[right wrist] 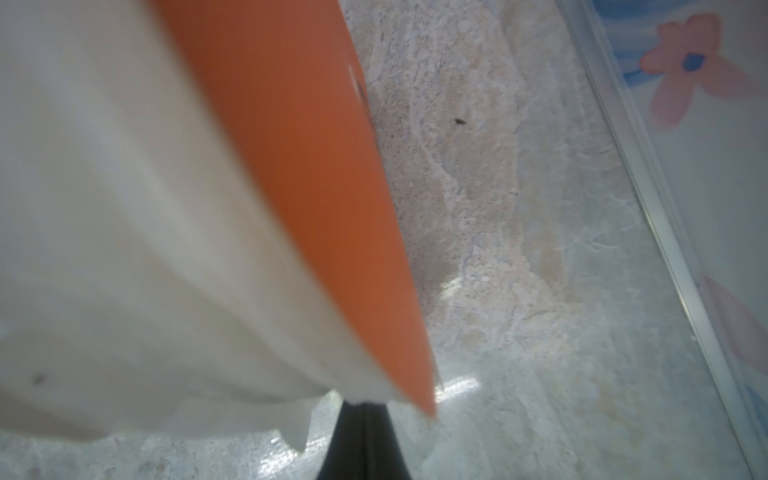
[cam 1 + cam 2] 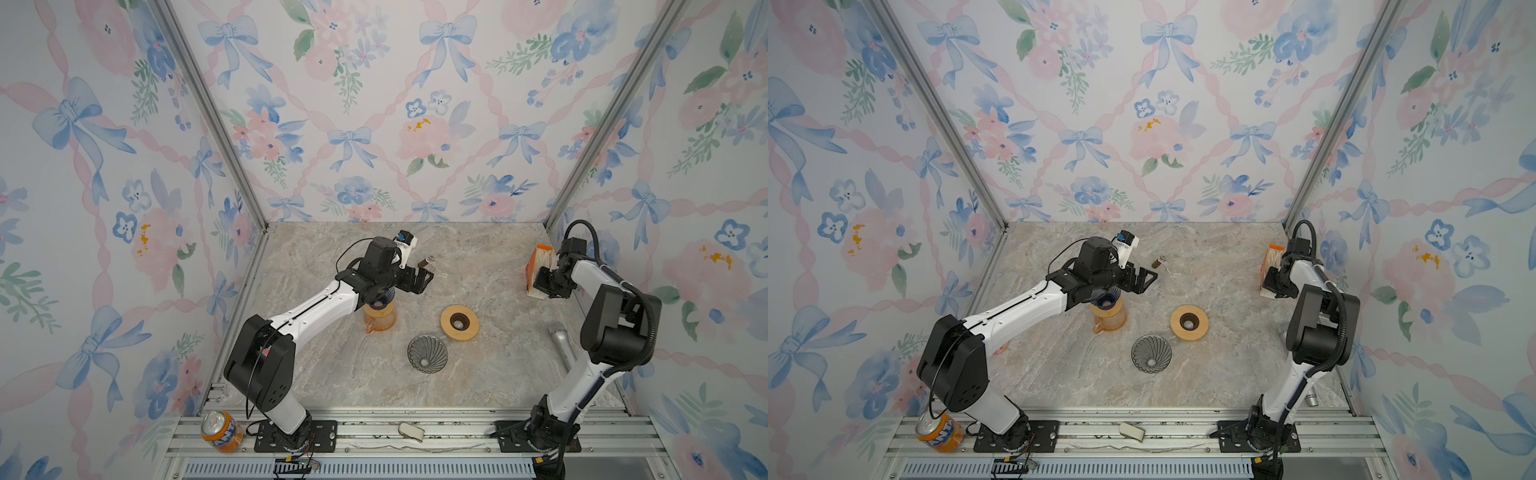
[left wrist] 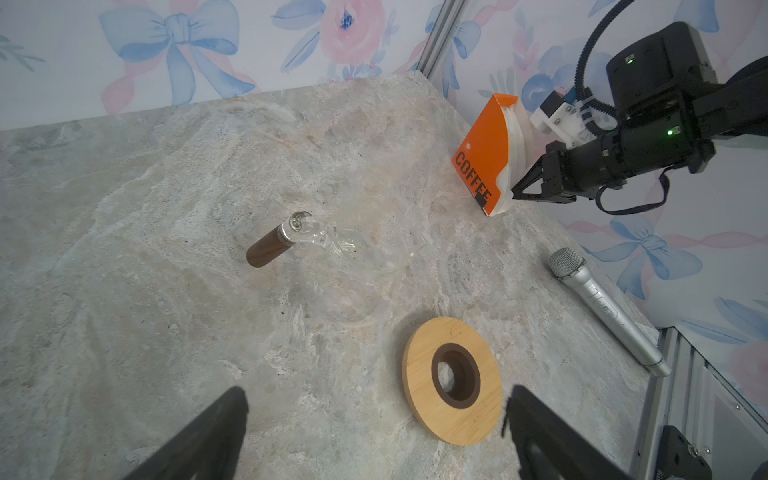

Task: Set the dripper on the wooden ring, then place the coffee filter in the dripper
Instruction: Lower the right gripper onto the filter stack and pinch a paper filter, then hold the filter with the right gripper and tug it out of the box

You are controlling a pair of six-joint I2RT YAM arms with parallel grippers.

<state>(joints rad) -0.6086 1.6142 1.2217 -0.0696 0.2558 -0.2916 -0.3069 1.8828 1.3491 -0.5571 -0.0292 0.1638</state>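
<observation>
Two black fingers of the left gripper [image 2: 427,270] stand spread wide, holding nothing, above the bare marbled table [image 2: 498,374]. Under its arm, behind the wrist, sits a translucent orange pitcher [image 2: 379,318]. Well short of that gripper rests the ribbed, cone-shaped dripper [image 2: 427,359], with open room around it and a flat wooden ring [image 2: 459,323] nearby. The right gripper [image 3: 515,193] is pinched closed on the lower corner of a white paper coffee filter [image 3: 517,137], which stands in its orange box [image 3: 484,145] by the wall. A silvery microphone [image 2: 561,338] lies beneath that arm.
</observation>
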